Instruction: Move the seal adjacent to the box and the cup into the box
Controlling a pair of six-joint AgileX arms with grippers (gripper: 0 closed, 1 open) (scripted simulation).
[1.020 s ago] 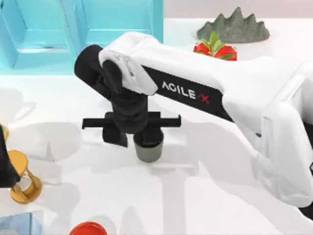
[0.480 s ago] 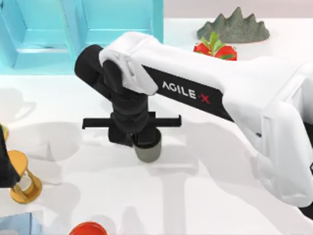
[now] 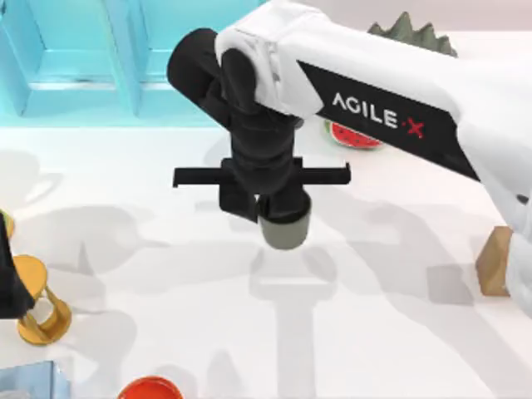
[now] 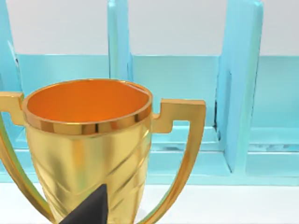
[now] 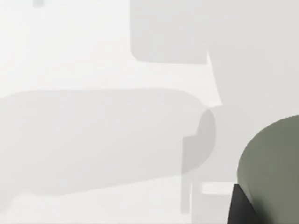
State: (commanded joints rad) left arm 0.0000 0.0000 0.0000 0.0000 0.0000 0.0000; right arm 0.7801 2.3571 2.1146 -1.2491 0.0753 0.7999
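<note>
Right gripper (image 3: 278, 212) is clamped on the grey-green cup (image 3: 285, 231) at frame centre, lifted to carry toward the turquoise box (image 3: 125, 75) upper left; wooden seal (image 3: 495, 262) waits at the right edge.

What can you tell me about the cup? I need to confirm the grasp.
The cup is small, round and dark grey-green, with plain straight sides, no handle and a matte look. It hangs upright under the right gripper, whose fingers close on its rim. It appears raised off the white table, in front of the blue box. The right wrist view shows its curved side against a dark finger.
</note>
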